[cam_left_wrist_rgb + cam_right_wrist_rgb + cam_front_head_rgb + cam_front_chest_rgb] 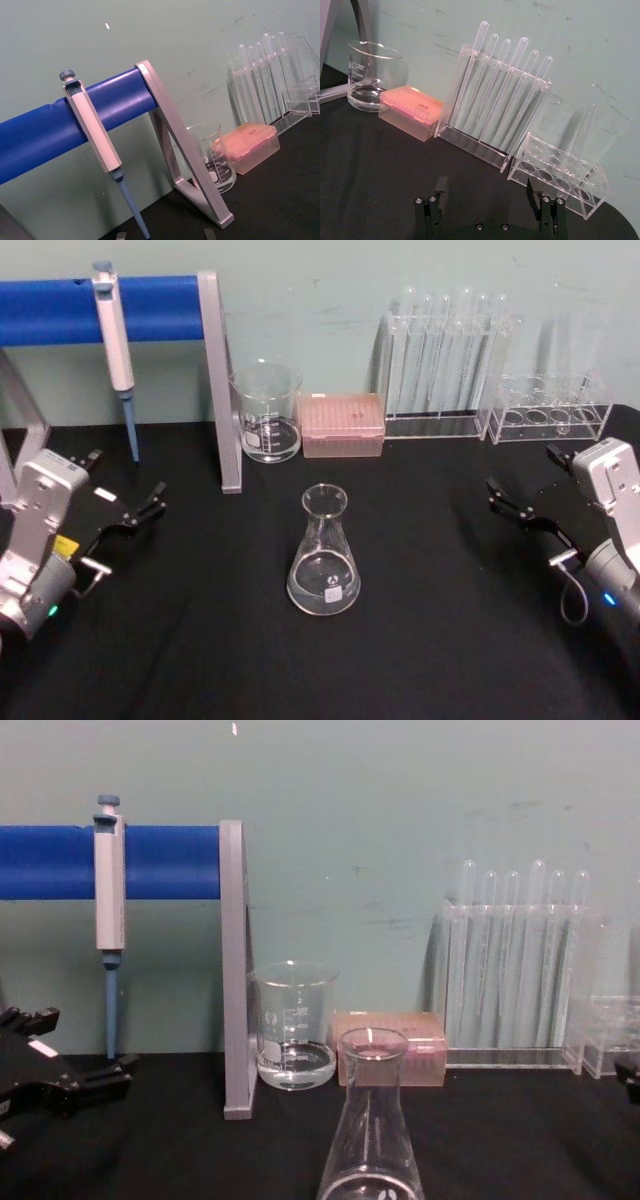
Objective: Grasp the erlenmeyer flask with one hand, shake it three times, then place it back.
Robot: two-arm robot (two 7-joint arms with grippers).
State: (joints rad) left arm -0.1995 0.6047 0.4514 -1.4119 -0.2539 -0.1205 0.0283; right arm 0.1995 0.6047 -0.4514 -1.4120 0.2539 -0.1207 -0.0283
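Observation:
The erlenmeyer flask (323,555) stands upright in the middle of the black table, clear glass with a small white mark near its base. In the chest view its neck and rim (372,1120) rise close in front. My left gripper (125,485) rests open at the table's left side, well apart from the flask, and shows low at the left edge of the chest view (70,1055). At the right side my right gripper (525,475) is open too, with nothing between its fingers (440,189). Neither gripper touches the flask.
Behind the flask stand a glass beaker (268,412) and a pink tip box (343,425). A pipette (115,340) hangs on a blue bar with a grey leg (222,390) at the back left. A test tube rack (445,360) and a low clear rack (548,408) stand at the back right.

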